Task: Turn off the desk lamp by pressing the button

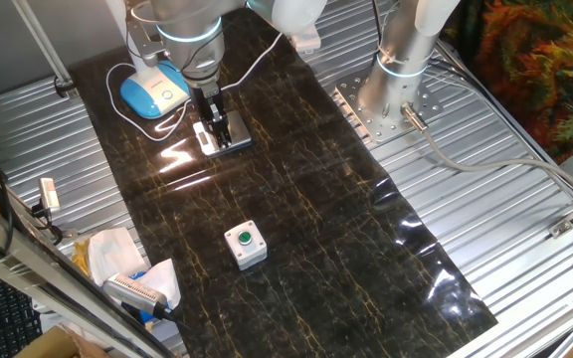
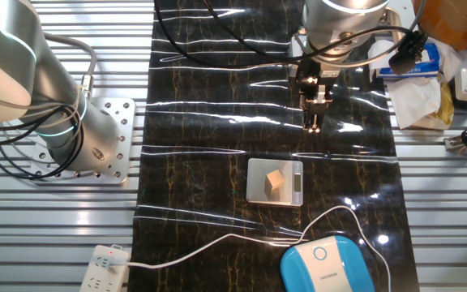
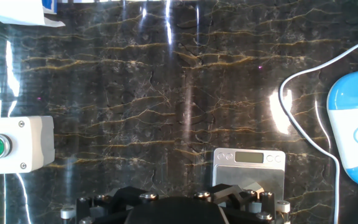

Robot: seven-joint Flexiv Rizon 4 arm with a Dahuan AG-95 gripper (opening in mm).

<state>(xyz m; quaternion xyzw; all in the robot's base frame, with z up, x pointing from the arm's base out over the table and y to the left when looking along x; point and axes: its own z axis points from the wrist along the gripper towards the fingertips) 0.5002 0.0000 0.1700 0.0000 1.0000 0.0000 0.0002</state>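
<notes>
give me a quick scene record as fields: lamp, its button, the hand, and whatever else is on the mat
lamp: desk lamp, sky-blue base at mat edge
button: button, ring mark on base, untouched
hand: hand above mat, away from lamp; finger state unclear
cord: white cord runs to power strip
scale: small scale, tan block on it
other: grey box with green button

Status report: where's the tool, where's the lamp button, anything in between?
Tool above the dark mat, touching nothing; finger state unclear. Button on desk lamp base, unpressed, tool well short. Small scale with a block between them.
</notes>
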